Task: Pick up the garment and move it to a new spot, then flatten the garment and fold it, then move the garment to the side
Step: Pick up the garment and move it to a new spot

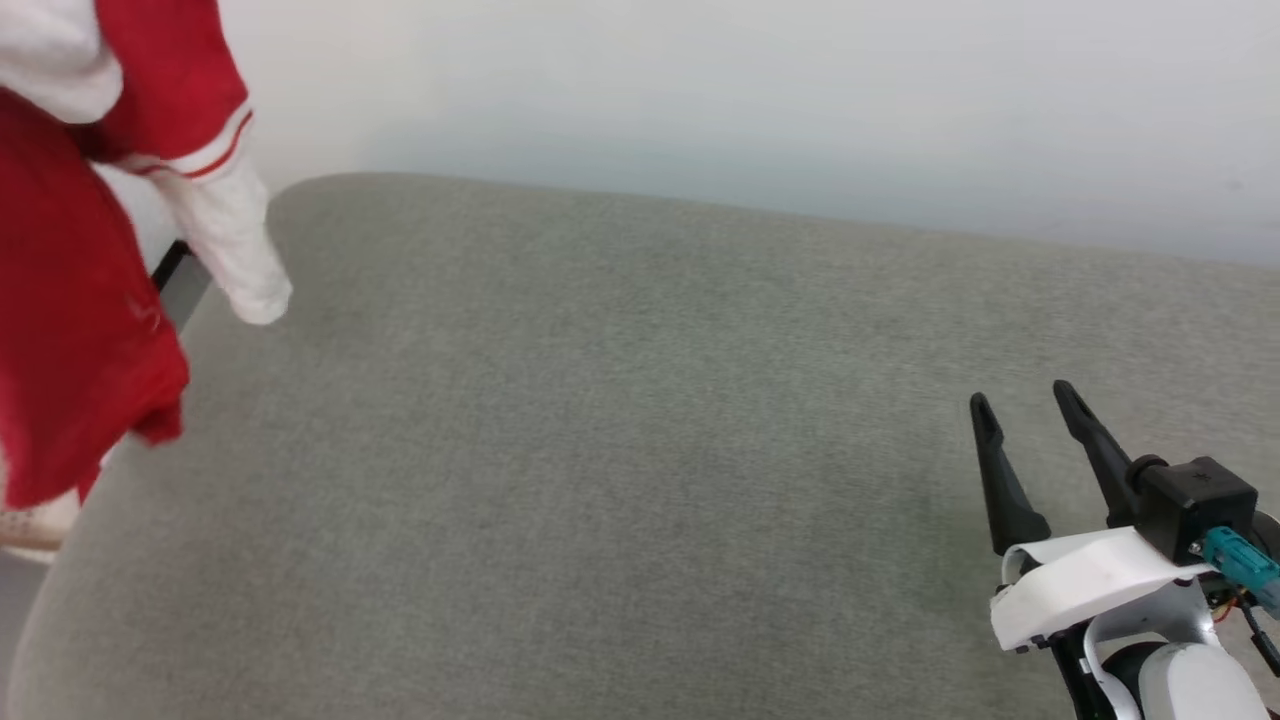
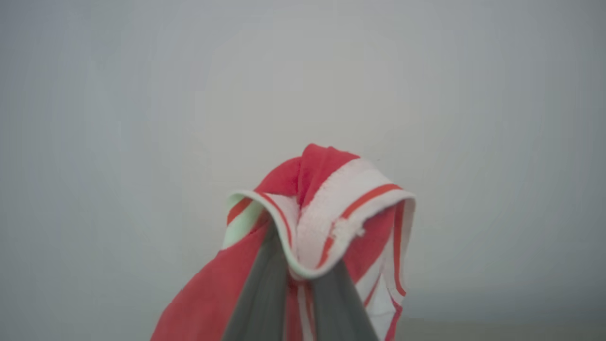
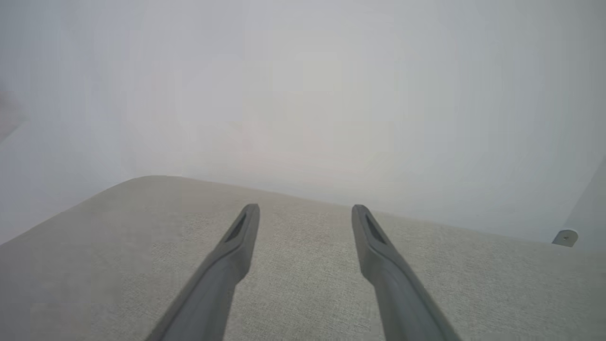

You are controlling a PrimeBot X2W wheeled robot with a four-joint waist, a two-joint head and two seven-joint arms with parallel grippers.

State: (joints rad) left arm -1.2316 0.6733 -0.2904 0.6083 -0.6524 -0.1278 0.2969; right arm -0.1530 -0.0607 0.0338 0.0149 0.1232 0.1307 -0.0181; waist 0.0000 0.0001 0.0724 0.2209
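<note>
The garment (image 1: 70, 300), red with a white sleeve and striped trim, hangs in the air at the far left of the head view, its lower part level with the left edge of the grey surface. In the left wrist view my left gripper (image 2: 297, 246) is shut on the garment (image 2: 331, 203), pinching a bunch of red cloth and red-and-white striped trim that drapes over the fingertips. My right gripper (image 1: 1020, 400) hovers low over the surface at the lower right, open and empty, its fingers (image 3: 236, 237) spread wide.
A grey fabric-covered surface (image 1: 620, 450) with a rounded far-left corner spans the view. A pale wall (image 1: 750, 90) rises behind it. A dark bar (image 1: 172, 265) shows past the left edge, behind the hanging sleeve.
</note>
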